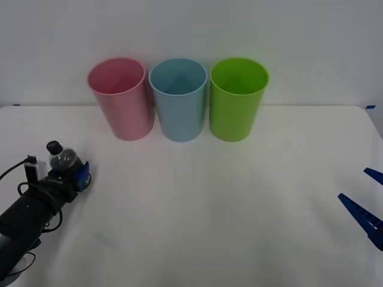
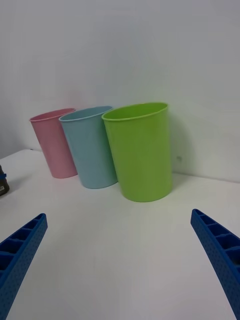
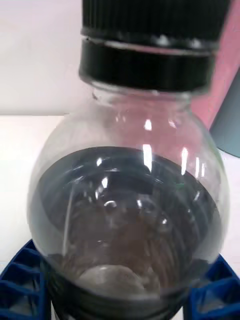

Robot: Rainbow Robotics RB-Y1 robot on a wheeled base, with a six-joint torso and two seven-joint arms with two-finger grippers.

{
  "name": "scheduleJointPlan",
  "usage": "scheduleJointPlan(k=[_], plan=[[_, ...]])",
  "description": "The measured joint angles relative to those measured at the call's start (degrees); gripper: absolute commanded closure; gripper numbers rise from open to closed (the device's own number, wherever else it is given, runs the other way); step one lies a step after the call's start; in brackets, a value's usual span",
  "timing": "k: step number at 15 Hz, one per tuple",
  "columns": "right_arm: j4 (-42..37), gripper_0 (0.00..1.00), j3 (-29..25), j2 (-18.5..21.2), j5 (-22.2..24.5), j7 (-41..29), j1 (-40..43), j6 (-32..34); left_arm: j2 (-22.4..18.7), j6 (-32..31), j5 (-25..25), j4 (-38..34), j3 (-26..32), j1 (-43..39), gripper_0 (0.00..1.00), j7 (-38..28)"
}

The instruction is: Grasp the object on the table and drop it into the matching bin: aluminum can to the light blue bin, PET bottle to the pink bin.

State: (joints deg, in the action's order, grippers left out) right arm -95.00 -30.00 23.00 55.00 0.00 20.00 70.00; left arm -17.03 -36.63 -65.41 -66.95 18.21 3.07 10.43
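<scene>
Up front, the left gripper [image 1: 72, 173] has its jaws clamped on the PET bottle [image 1: 61, 159], low over the counter [image 1: 209, 203], well apart from the pink bin [image 1: 119, 98]. Right wrist view: right gripper [image 2: 120, 260] jaws apart. Left wrist view: bottle seated between the fingers [image 3: 20, 280]; lift it above the rim before crossing.

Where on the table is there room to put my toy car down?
The table is bare across the middle, between the left gripper holding the bottle and the open right gripper. It is crowded at the back: pink bin, light blue bin, green bin.
</scene>
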Motion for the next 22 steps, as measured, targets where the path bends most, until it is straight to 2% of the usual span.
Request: scheduleJointPlan(k=[5,9,16,20,22], plan=[[0.0,0.00,0.0,0.0,0.0,0.0,0.0,0.0,-0.1,-0.6,0.0,0.0,0.7,-0.4,1.00,0.6],[0.0,0.00,0.0,0.0,0.0,0.0,0.0,0.0,-2.4,-2.9,2.2,-1.0,0.7,-2.4,1.00,0.6],[0.0,0.00,0.0,0.0,0.0,0.0,0.0,0.0,-6.6,-2.1,13.5,-13.0,0.3,-12.8,1.00,-1.0],[0.0,0.00,0.0,0.0,0.0,0.0,0.0,0.0,-7.6,2.9,16.9,-20.9,0.6,-15.3,1.00,-3.3],[0.0,0.00,0.0,0.0,0.0,0.0,0.0,0.0,-8.2,3.6,17.2,-24.2,0.5,-14.7,1.00,-7.9]])
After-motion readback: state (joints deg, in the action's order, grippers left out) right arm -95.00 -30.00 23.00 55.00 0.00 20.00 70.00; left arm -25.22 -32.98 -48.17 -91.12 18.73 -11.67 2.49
